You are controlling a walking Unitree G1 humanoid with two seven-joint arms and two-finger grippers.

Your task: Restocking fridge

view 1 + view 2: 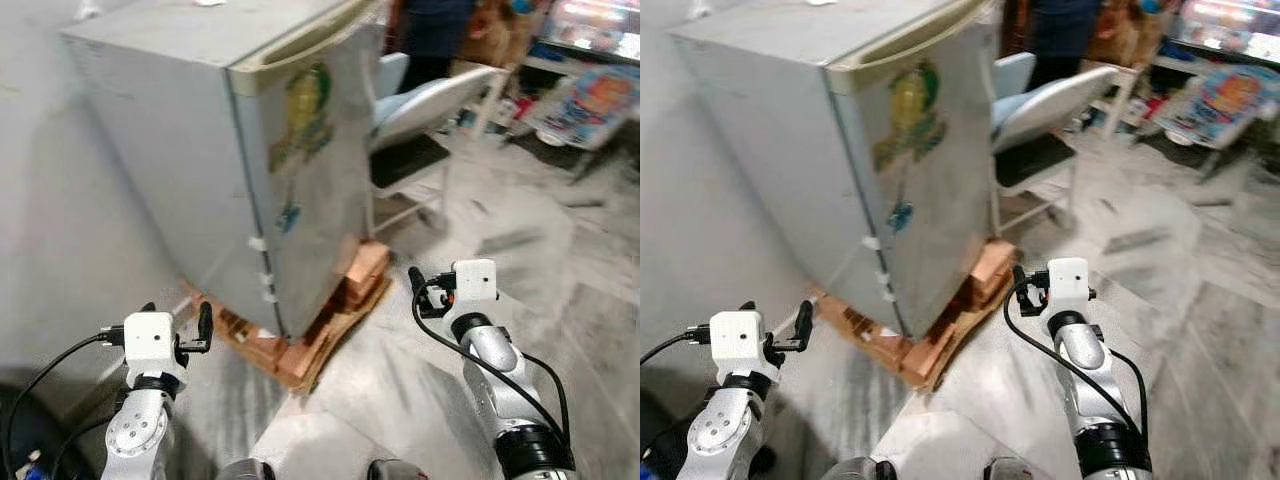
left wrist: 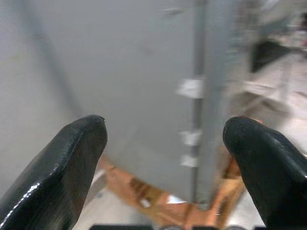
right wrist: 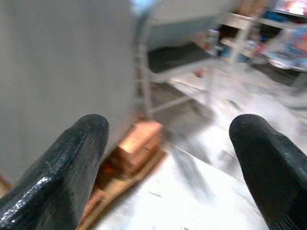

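Fridge (image 1: 240,150), a small grey box cabinet with a faded sticker on its door, stands shut on orange bricks (image 1: 300,345); nothing is stocked yet, and opening the door is judged the first step left. Left eye view: left claw (image 1: 178,328) and right claw (image 1: 432,287) hover low on either side of its front corner, both empty. A white chair (image 1: 420,120) crowds the door side. Left wrist view: fingers (image 2: 62,172) spread, released. Right wrist view: fingers (image 3: 67,167) likewise released; bare floor (image 3: 211,158) ahead.

We see a closed grey fridge (image 1: 250,160) standing on bricks (image 1: 340,300), with a folding chair (image 1: 425,130) just behind it.
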